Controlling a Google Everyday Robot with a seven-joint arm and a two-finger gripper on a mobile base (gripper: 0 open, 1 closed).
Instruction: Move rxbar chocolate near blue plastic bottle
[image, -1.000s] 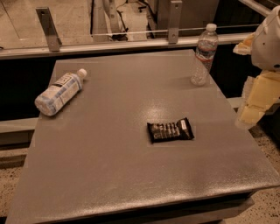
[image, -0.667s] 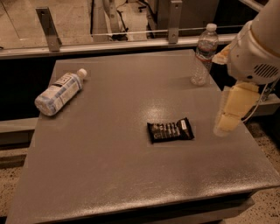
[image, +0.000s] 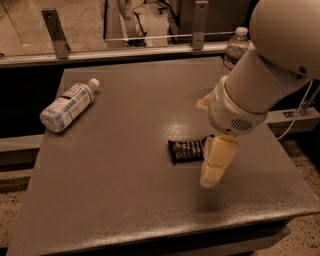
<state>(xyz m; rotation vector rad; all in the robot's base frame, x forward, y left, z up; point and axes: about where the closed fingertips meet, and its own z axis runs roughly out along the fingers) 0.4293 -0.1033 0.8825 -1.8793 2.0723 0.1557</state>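
Gripper hangs pointing down over the right-centre of the grey table, at the end of the bulky white arm that comes in from the far right. Can't tell how wide it's open from this angle; the bar appears to lie flat on the table, so prob. nothing is held yet. Rxbar chocolate lies flat approx mid-table, long axis running left-right w/ a slight tilt. Its right end is hidden behind the gripper, so the tool sits at that end, slightly to the near side. It doesn't touch the wrapper but hovers well above. Blue plastic bottle lies on its side at the far-left part of the table, cap toward far-right, well apart from the bar. A clear water bottle stands at the far-right edge, partly behind the arm; not the target. Key relation: the bar extends left from the gripper, so the tool prob. needs a small shift left to centre over it, closing across the short axis. Carry direction after that is left and a bit far, toward the bottle.
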